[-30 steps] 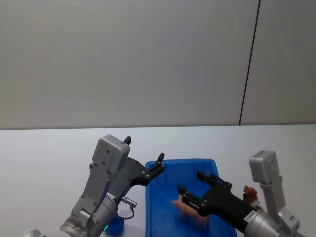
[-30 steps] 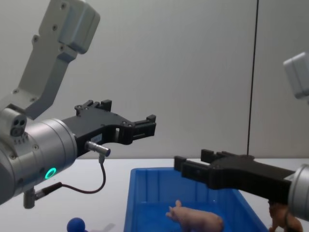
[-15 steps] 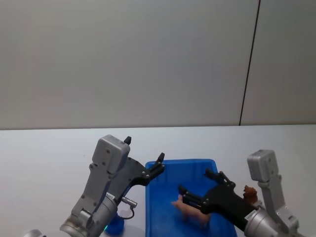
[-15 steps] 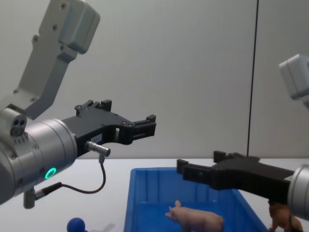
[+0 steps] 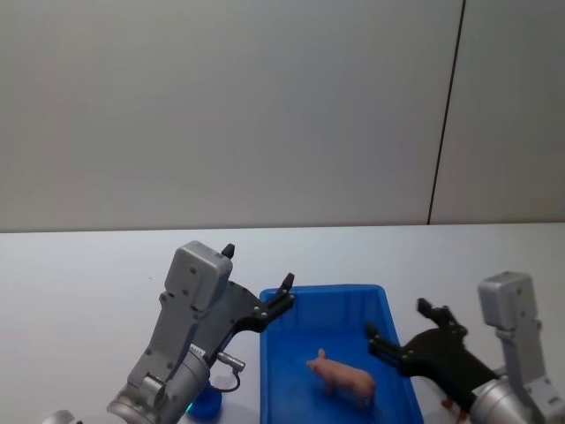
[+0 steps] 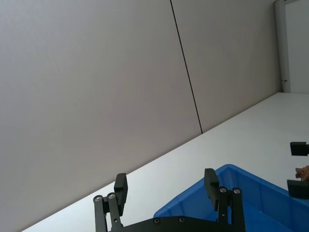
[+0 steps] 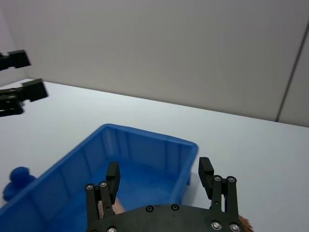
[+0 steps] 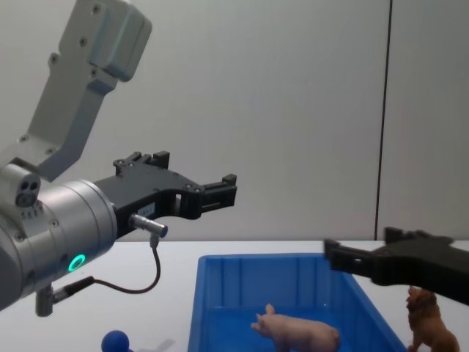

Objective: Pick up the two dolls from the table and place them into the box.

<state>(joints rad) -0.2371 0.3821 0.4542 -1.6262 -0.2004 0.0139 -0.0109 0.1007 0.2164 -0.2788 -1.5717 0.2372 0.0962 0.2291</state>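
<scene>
right end effector (image 5: 398, 319) spread near box (image 5: 335, 289)

Both arms look like the same build: a fat brushed-silver wrist barrel (image 8: 51, 235), a pale grey angular bracket (image 8: 80, 88) with a boxy head bolted above that barrel, and a flat matte-black gripper out front, with tiny silver screws (image 7: 215, 178) at the finger bases on both the left gripper (image 6: 165, 186) and the right gripper (image 7: 159, 173). The left arm also has a glowing green ring (image 8: 75, 262) low on the barrel. A thin dark cable (image 8: 158, 258) loops from under the barrel up to a metal plug (image 8: 149, 226) just ahead of it.
</scene>
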